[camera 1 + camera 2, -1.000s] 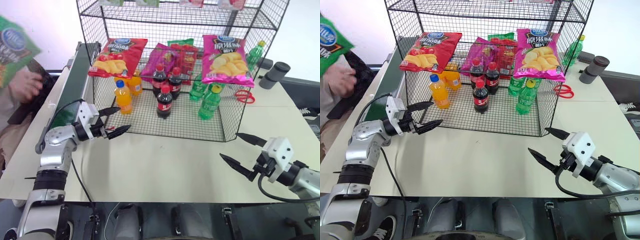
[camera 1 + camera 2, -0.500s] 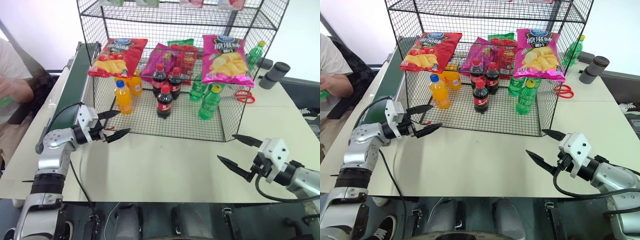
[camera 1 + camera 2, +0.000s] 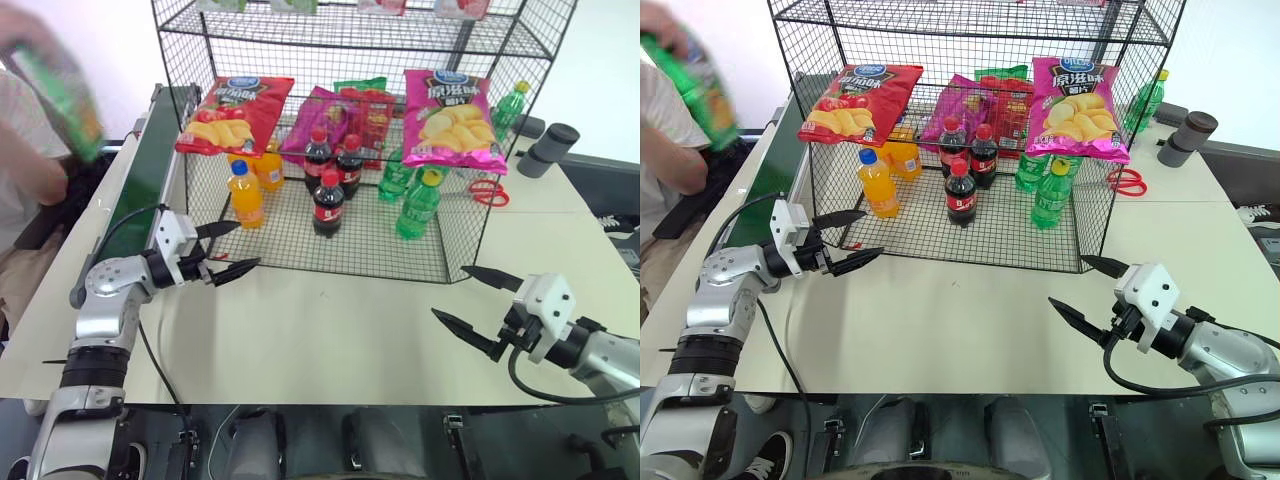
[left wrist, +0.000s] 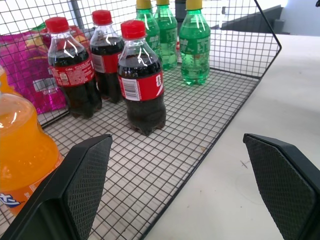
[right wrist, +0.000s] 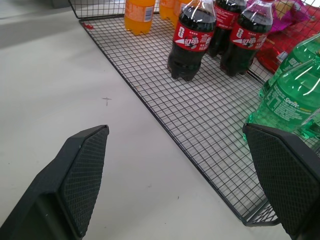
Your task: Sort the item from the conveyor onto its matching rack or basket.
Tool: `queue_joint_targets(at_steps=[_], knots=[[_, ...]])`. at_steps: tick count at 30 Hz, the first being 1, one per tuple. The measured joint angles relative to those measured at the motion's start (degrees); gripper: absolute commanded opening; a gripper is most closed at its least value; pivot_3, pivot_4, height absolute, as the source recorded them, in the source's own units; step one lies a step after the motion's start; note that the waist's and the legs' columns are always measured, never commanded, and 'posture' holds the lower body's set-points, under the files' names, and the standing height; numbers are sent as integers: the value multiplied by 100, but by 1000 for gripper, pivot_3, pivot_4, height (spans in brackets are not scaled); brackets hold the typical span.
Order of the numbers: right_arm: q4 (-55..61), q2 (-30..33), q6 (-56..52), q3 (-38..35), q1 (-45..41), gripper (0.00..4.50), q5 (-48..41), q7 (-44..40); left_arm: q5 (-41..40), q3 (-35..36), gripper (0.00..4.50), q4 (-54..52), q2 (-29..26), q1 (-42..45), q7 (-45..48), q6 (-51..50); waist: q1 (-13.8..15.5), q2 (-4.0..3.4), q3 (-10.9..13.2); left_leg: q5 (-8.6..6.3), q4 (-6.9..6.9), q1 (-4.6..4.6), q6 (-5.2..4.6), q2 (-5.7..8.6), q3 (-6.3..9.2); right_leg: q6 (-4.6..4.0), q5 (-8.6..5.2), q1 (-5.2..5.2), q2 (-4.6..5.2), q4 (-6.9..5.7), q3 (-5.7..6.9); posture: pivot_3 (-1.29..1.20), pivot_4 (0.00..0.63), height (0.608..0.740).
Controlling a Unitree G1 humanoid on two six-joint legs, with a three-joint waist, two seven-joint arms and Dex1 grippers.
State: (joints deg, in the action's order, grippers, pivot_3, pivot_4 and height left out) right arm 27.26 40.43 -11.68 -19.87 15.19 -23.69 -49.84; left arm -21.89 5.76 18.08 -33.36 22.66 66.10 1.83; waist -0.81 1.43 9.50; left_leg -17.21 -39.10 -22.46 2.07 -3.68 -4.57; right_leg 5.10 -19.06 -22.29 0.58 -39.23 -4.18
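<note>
Inside wire cage (image 3: 470, 262): cola bottles (image 3: 329, 203), orange soda (image 3: 245, 195), Sprite (image 3: 418, 205).

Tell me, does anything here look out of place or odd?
One thing: the green chip bag isn't on the conveyor. A person's hand holds it in the air off the belt's left side. Red scissors lie on the table beside the black wire rack. The bottles stand upright, nothing spilled.

cola bottles (image 3: 331, 197), orange soda (image 3: 245, 194), green soda bottles (image 3: 418, 204), red scissors (image 3: 488, 191) sat there.
</note>
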Motion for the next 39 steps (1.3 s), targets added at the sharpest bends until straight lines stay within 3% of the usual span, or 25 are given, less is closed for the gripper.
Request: queue_joint_targets(at_steps=[30,34,39], knots=[[3,10,-52,115,-48,4482,28,-85,-20,31,4500,-83,8,-167,-212,-177,-4,0,0,0,-1,0,0,-1,0,0,0,0,0,-1,0,0,150,740],[6,9,-149,163,-106,4482,18,-45,-7,39,4500,-239,-68,-377,-193,-62,-1,0,0,0,-1,1,0,-2,0,0,0,1,1,-2,0,0,150,740],[119,-123,-365,541,-635,4482,-87,166,-144,425,4500,-273,-544,-454,3,56,-35,-1,0,0,0,4,0,-6,0,-4,2,-3,-1,-9,0,0,150,740]])
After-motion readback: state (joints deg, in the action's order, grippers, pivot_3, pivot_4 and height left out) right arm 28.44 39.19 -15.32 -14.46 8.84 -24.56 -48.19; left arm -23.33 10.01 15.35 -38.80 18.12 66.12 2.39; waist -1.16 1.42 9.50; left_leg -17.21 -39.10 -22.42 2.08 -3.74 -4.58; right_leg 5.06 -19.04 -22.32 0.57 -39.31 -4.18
